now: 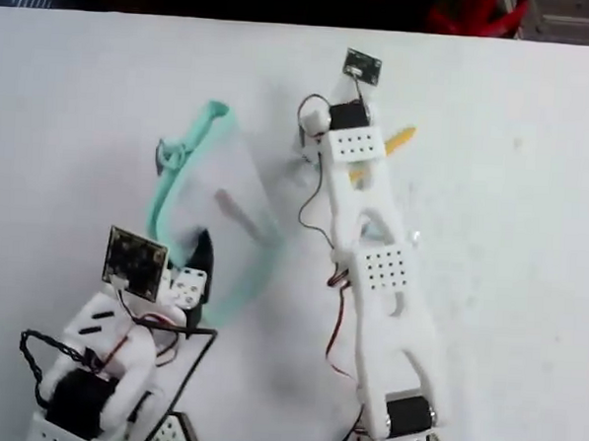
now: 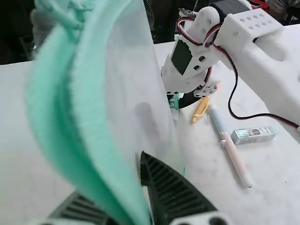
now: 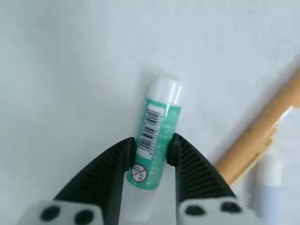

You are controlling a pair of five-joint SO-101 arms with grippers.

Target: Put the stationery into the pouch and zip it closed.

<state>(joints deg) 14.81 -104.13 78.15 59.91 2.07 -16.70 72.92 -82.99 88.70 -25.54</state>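
My left gripper [image 2: 137, 190] is shut on the teal rim of the translucent pouch [image 2: 126, 84] and holds it up off the table, mouth open. From above, the pouch [image 1: 227, 197] stands left of centre over the left gripper [image 1: 195, 275]. My right gripper [image 3: 151, 145] is shut on a green and white glue stick [image 3: 155, 133] lying on the table. A yellow pen [image 3: 262, 136] lies beside it, and a pale blue and white pen [image 3: 269, 187] past that. The right arm [image 1: 353, 145] stretches toward the far middle, next to the yellow pen [image 1: 397, 142].
The left wrist view shows the yellow pen [image 2: 200, 108], the blue and white pen [image 2: 229, 145] and a small green box [image 2: 253, 135] on the white table [image 1: 511, 242] beside the right arm [image 2: 243, 42]. Black and red cables trail along that arm.
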